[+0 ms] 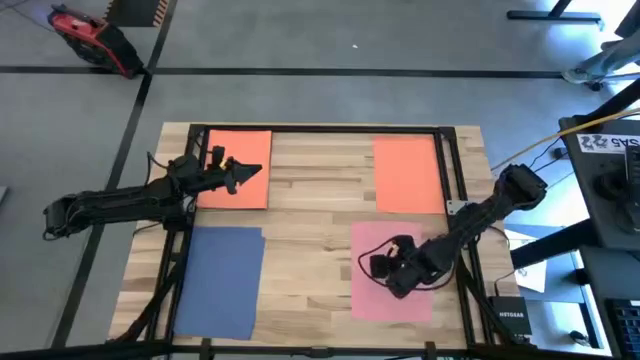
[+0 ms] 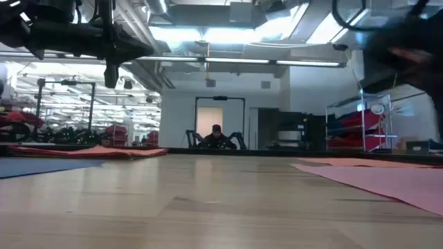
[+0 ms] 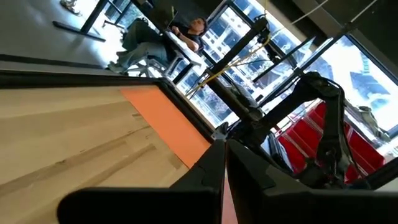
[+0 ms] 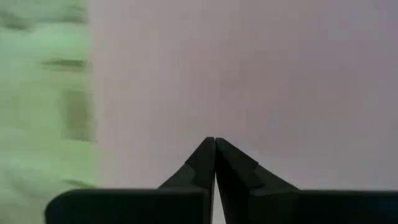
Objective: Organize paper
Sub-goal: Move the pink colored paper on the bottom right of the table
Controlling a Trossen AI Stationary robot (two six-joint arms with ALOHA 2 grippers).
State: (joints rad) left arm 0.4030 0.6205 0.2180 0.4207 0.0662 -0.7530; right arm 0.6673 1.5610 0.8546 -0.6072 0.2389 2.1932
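On the pale wooden tabletop you have four flat matte sheets, well apart: an orange rectangular paper sheet at the far left, a second orange rectangular sheet at the far right, a blue rectangular sheet at the near left, a pink rectangular sheet at the near right. Your left gripper hangs over the first orange sheet, fingers pressed together on nothing. Your right gripper sits over the pink sheet, fingers likewise closed and empty

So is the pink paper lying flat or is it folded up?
Flat and spread out. The pink paper lies as a full rectangle on the table, with the right pincer, shut, above it.
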